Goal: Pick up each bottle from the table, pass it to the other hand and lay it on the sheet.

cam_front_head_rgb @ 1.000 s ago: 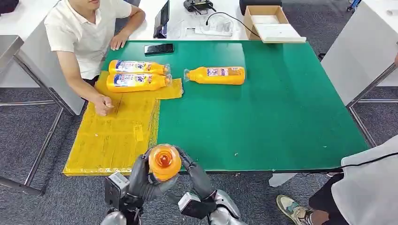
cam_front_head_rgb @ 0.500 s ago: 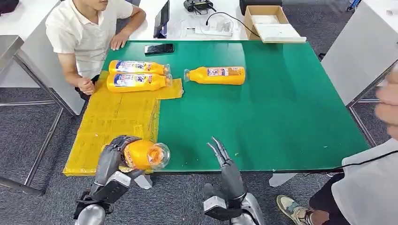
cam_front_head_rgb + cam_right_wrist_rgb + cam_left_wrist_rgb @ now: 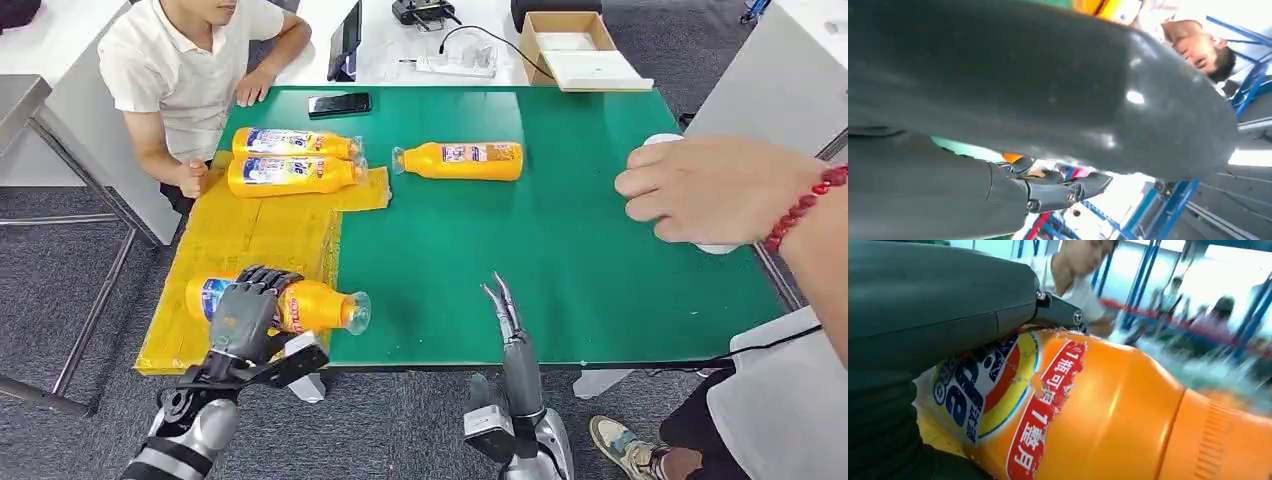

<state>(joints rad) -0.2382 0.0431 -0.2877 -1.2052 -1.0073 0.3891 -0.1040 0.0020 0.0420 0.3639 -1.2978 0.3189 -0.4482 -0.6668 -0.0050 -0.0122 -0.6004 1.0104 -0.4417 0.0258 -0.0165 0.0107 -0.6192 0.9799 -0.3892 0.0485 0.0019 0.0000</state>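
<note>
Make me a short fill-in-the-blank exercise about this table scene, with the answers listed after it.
1. The robot's ___ hand grips the orange bottle over the yellow sheet.
2. The number of bottles already lying at the sheet's far end is ___.
3. One bottle lies alone on the ___ table.
4. The robot's right hand holds ___.

Answers: left; two; green; nothing

The bottle (image 3: 1118, 410) is glossy orange plastic (its paper label (image 3: 1048, 405) scuffed and torn). The yellow sheet (image 3: 250, 250) looks creased, the green worktop (image 3: 560, 230) smooth and matt.
</note>
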